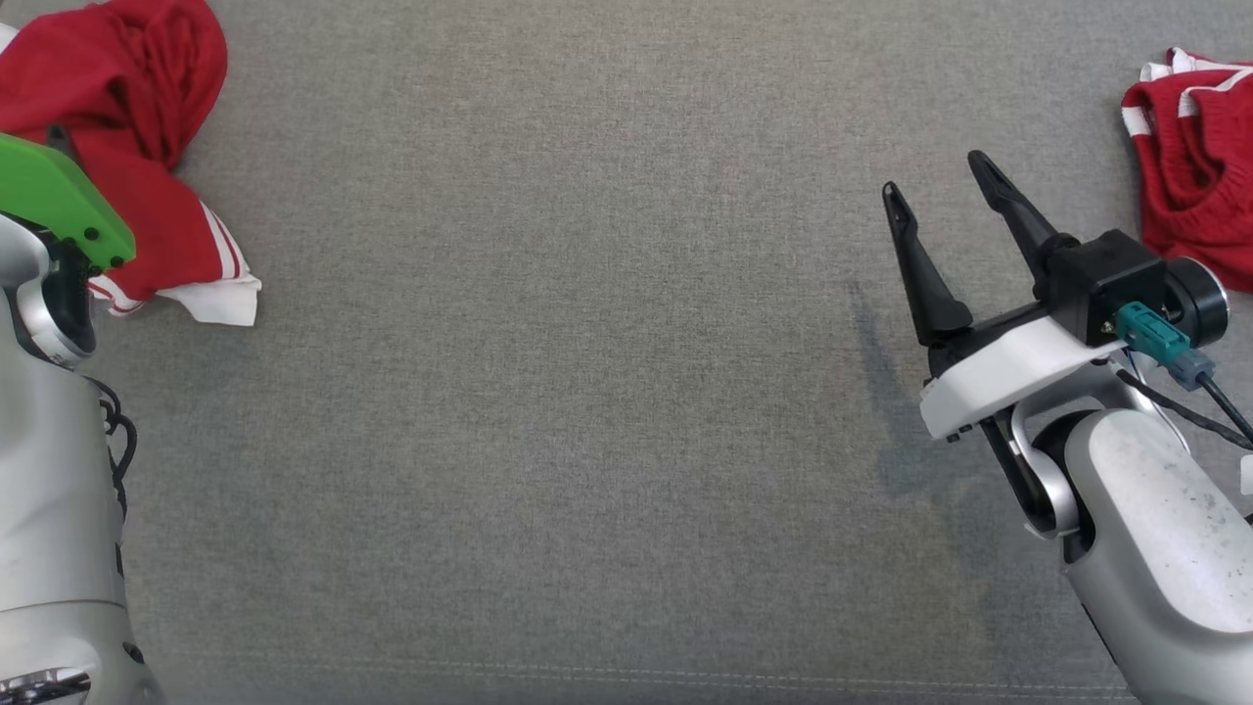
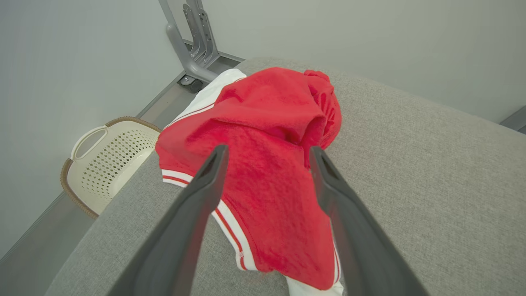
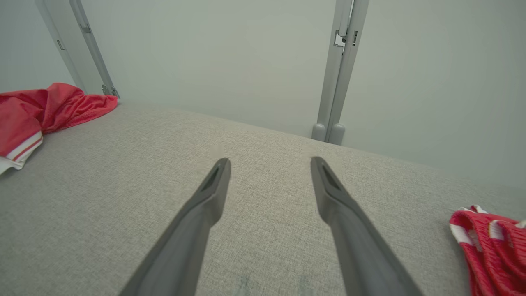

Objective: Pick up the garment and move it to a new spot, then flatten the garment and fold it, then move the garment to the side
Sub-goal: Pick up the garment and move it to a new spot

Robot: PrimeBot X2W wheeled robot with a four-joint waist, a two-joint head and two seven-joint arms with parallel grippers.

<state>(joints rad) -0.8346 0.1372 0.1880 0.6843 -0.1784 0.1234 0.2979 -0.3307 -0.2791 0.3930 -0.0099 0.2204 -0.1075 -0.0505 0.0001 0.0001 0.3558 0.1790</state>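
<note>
The garment point(image 1: 117, 88), red with white-striped trim, is seen lying crumpled at the far left corner of the grey fabric-covered tabletop point(image 1: 587, 392). In the left wrist view the garment point(image 2: 267, 164) is framed between the two dark fingers of the left gripper point(image 2: 267, 154), whose jaws are spread wide with nothing clamped between them; whether the fingertips touch the cloth cannot be told. In the head view the garment's lower part is partly covered by the green cover point(image 1: 59, 201) of the left arm.

The right gripper point(image 1: 935, 176) is held over bare tabletop on the right side, its jaws likewise spread apart and empty. In the right wrist view the right gripper point(image 3: 270, 161) is pointed across the tabletop, with the garment point(image 3: 41, 107) seen well apart at the far left.

A second red garment point(image 1: 1194, 166) with white trim is bunched at the tabletop's right edge, near the right gripper but not touched by it. A cream perforated basket point(image 2: 111, 160) is seen on the floor beside the tabletop, below the garment's corner.
</note>
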